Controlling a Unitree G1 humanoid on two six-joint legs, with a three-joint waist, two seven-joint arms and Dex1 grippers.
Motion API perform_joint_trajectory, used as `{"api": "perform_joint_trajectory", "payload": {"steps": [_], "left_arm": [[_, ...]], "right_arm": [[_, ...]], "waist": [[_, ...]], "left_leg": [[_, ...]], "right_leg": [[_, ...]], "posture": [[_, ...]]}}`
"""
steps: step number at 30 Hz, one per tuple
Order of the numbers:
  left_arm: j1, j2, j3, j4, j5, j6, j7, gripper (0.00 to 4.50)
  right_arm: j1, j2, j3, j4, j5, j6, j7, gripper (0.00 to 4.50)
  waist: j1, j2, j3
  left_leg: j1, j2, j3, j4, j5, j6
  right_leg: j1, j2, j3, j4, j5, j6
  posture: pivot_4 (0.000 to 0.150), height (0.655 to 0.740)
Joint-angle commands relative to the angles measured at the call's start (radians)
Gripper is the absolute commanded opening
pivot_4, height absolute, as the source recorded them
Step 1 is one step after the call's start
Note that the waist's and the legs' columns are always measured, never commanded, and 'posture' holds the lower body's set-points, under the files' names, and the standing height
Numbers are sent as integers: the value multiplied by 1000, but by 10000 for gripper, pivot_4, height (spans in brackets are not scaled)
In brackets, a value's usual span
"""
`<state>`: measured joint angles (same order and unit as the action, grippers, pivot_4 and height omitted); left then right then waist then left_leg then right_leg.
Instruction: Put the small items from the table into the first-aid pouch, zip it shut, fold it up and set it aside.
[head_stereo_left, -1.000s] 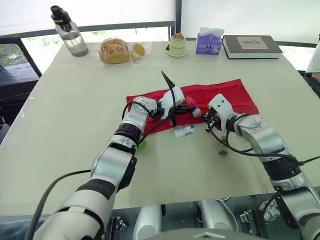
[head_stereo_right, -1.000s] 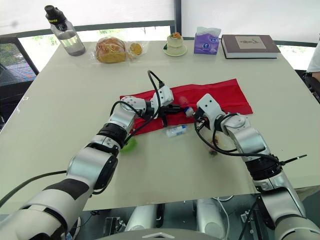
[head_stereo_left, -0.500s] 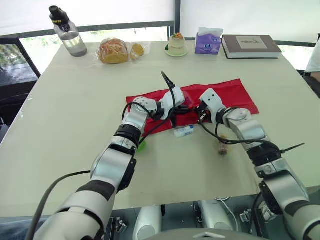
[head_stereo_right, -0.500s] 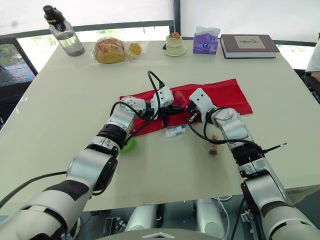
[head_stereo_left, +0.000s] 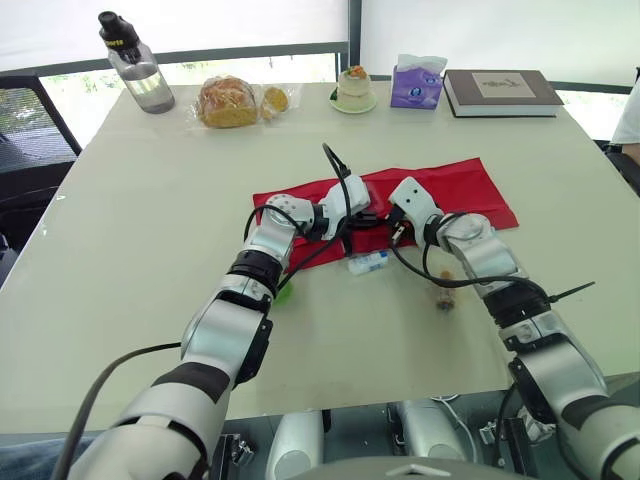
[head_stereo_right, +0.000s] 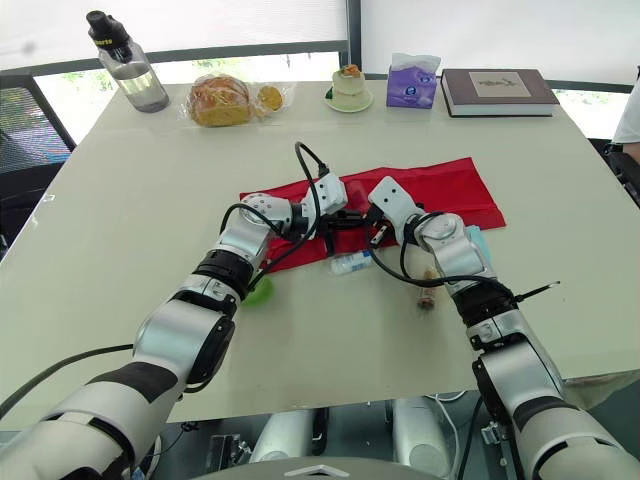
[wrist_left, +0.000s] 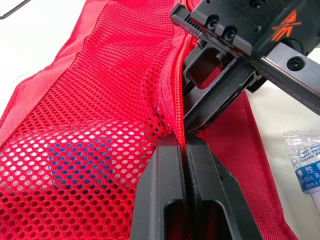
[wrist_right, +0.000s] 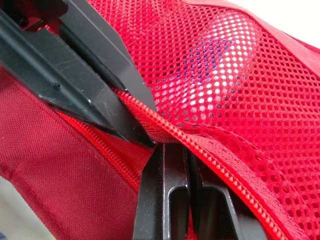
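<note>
Not far along here, honestly. The red first-aid pouch (head_stereo_left: 480, 190) is lying unfolded flat in the middle of the desk (head_stereo_left: 150, 250), and both arms meet at its mesh pocket (wrist_left: 100, 125). The left gripper (wrist_left: 184, 142) is clamped tight on the pocket's zipper (wrist_right: 235, 192) edge, and the right gripper (wrist_right: 176, 150) is reaching with closed fingers into the pocket opening right next to it, fingertips almost touching the other gripper's. We can see something white with blue on it through the mesh, so we'd say at least one item is already inside. What's left, though: a small white packet (head_stereo_left: 368, 262) sits on the desk just in front of the pouch, a little brown item (head_stereo_left: 443, 298) lies near the right forearm, and a green item (head_stereo_left: 284, 291) peeks out from under the left arm. So we reckon the loading is maybe partway, with the zipping, the folding and the setting aside not yet done.
</note>
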<state>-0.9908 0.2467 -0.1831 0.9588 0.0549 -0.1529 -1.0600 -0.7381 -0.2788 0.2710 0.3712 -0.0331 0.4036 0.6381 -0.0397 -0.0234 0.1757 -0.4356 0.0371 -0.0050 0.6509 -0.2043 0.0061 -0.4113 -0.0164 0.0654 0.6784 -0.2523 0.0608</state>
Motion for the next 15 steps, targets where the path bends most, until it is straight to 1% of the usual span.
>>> {"api": "perform_joint_trajectory", "payload": {"steps": [1, 6, 10, 12, 15], "left_arm": [[-21, -7, 2, -15, 6, -35, 33, 0], [-14, 10, -18, -37, 49, -89, 104, 0], [9, 14, -15, -74, 51, -89, 137, 0], [21, 18, -14, -96, 52, -81, 146, 0], [35, 30, -16, -123, 58, -75, 154, 0]], "right_arm": [[44, -12, -19, -137, 19, 36, 15, 985], [130, -60, -91, -343, 82, 174, 25, 985], [212, -73, -218, -562, 209, 305, 20, 985], [266, -93, -282, -659, 278, 307, 46, 985], [330, -130, -358, -738, 338, 268, 67, 985]], "waist": [[1, 0, 0], [2, 0, 0], [2, 0, 0], [4, 0, 0], [5, 0, 0]], "left_leg": [[0, 0, 0, 0, 0, 0], [0, 0, 0, 0, 0, 0], [0, 0, 0, 0, 0, 0], [0, 0, -1, -1, 0, 0], [-1, 0, 0, -1, 0, 0]], "right_leg": [[0, 0, 0, 0, 0, 0], [0, 0, 0, 0, 0, 0], [0, 0, 0, 0, 0, 0], [0, 0, 0, 0, 0, 0], [0, 0, 0, -1, 0, 0]], "posture": [[1500, 7400], [1500, 7400], [1500, 7400], [1500, 7400], [1500, 7400]]}}
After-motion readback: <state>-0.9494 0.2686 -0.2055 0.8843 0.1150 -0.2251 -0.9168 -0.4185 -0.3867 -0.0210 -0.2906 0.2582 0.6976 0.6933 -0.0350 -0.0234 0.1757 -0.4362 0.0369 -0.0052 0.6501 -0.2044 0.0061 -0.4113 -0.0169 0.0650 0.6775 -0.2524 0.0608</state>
